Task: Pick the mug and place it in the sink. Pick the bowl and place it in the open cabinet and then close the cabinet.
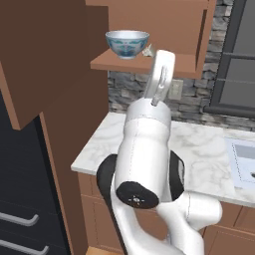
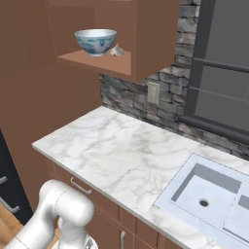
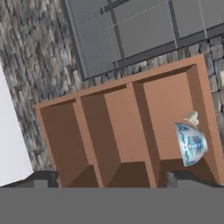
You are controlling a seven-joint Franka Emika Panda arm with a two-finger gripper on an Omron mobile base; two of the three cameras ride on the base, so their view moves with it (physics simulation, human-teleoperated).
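From the left base camera, my white arm [image 1: 149, 164] rises from the lower right and reaches up toward the brown wooden cabinet [image 1: 164, 20] on the wall. The bowl [image 1: 127, 43], light blue-grey with a patterned outside, sits upright on the cabinet's lower shelf, near the shelf's front edge and toward its left end. A small grey-white lump [image 1: 147, 50] lies just beside the bowl on its right. The cabinet door [image 1: 45, 55] stands swung open at the left. Below, a white marble counter [image 1: 204, 149] runs along a grey stone wall, and a corner of the pale sink [image 1: 243, 162] shows at the counter's right edge.

From the right base camera, the bowl [image 2: 96, 42] stands on the same shelf, close to its front edge, with the lump [image 2: 116, 50] touching or nearly touching its right side. The cabinet [image 2: 151, 34] hangs above the left end of the counter [image 2: 121, 151]. The sink [image 2: 209, 194] is set into the counter's right end, one basin with a round drain visible. A dark window [image 2: 219, 63] fills the wall above the sink.

From the hand camera, rolled sideways, my two dark finger tips [image 3: 40, 183] stand wide apart, so my gripper [image 3: 107, 181] is open and holds nothing. The cabinet [image 3: 127, 127] shows several compartments, and the bowl [image 3: 190, 144] sits in the rightmost one with the lump [image 3: 191, 117] beside it.
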